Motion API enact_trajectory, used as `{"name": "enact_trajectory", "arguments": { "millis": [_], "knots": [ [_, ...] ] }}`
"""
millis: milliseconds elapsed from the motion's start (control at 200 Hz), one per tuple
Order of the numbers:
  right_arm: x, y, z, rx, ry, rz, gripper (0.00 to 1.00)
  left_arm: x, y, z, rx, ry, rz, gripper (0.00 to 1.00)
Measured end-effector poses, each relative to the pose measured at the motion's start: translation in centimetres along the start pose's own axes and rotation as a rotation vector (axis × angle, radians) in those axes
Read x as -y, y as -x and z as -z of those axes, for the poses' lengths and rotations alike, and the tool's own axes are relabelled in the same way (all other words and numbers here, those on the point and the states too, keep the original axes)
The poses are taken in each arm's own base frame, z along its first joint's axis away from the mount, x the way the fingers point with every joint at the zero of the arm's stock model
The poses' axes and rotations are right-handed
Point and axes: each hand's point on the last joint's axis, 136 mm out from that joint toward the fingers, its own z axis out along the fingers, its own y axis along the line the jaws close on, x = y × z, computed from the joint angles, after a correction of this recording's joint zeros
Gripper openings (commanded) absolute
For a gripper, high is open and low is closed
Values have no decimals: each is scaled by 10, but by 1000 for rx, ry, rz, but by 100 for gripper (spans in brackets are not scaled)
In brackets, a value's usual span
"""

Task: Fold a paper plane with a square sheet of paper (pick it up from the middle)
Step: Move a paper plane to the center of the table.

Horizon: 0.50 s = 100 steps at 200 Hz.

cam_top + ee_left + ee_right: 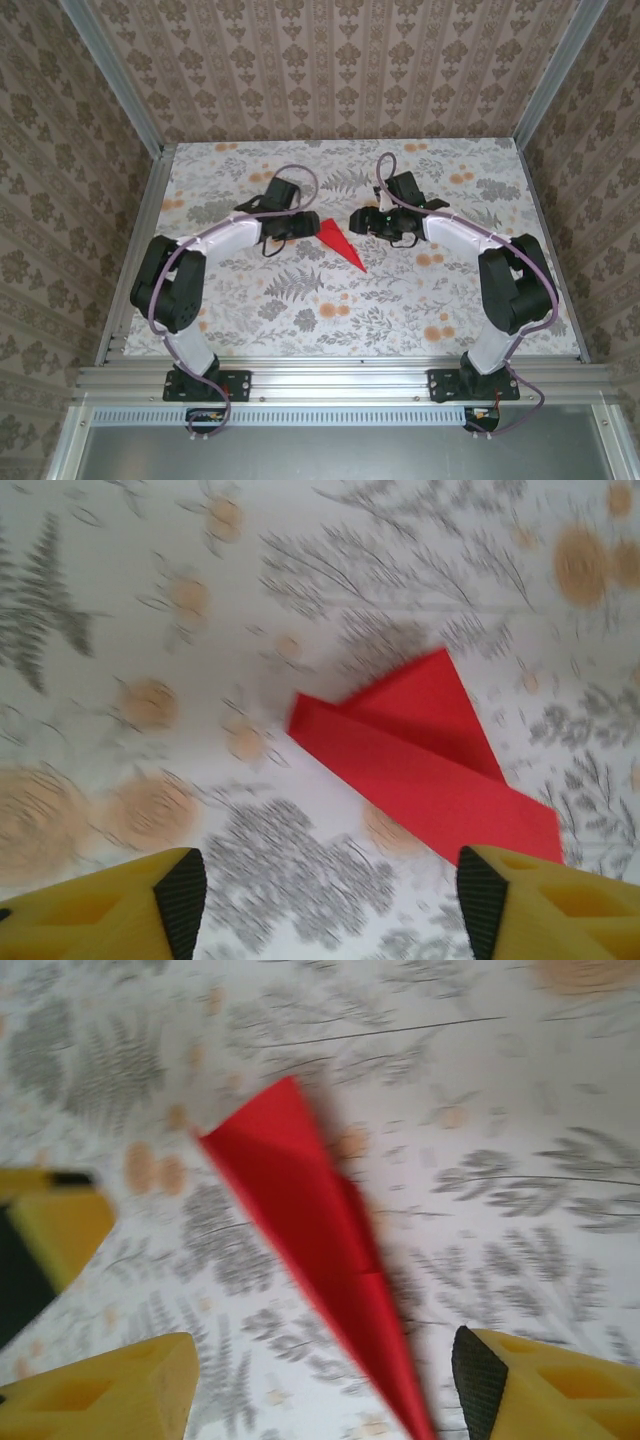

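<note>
Red paper plane [340, 243] flat on floral table [300, 300], left gripper [297, 226] just left of it, jaws wide and empty, right gripper [362, 222] just right, jaws likewise wide and empty

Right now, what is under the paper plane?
The paper plane lies on the floral table. Its layers cover the surface beneath, so anything there is hidden; nothing sticks out.
</note>
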Motion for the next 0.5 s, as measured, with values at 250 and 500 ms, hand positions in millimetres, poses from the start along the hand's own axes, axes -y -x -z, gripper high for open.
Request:
{"name": "enact_trajectory", "arguments": {
  "millis": [250, 500],
  "knots": [
    [75, -7, 2, 48, -240, -137, 76, 63, -19, -9, -58, 106, -58, 77],
    [120, -25, 19, 77, -363, -234, 82, 65, -27, -43, -120, 258, -55, 71]
  ]
}}
